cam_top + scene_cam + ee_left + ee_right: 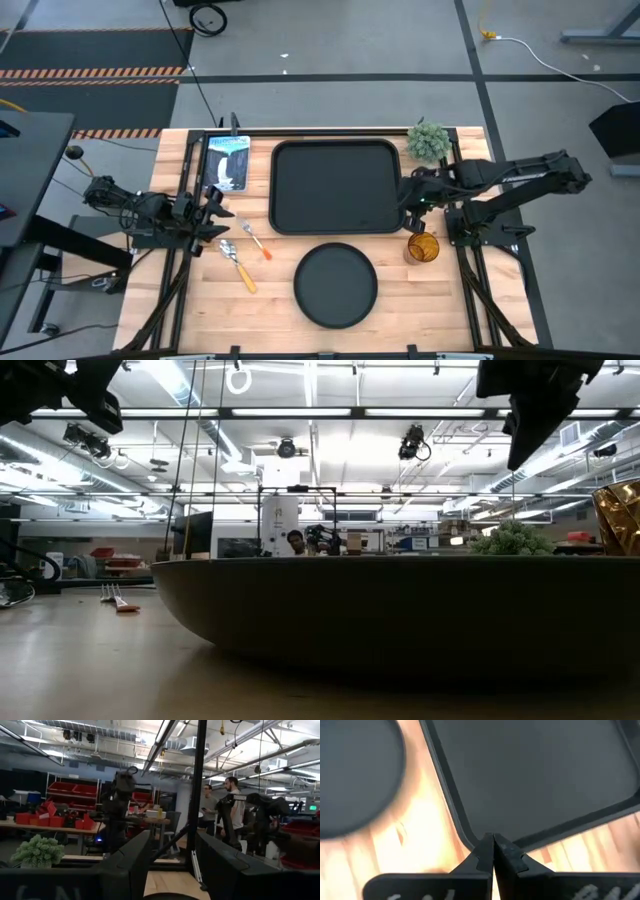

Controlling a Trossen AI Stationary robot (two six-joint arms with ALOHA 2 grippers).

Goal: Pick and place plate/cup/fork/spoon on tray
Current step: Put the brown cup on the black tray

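Observation:
The black tray (335, 187) lies flat at the table's far middle, and the round black plate (335, 285) lies in front of it. The amber cup (422, 247) stands upright at the right. The fork (256, 242) and the spoon (238, 267) lie flat at the left. My right gripper (493, 840) is shut and empty, hovering over the tray's near right corner (470, 837), high above the table in the low view (525, 450). My left gripper (172, 870) is open and empty, at the table's left near the fork (216, 216).
A small green plant (428, 141) stands at the far right corner, behind my right arm. A picture card (228, 160) lies left of the tray. Bare wood shows between the plate and the cup. People stand in the room beyond (231, 805).

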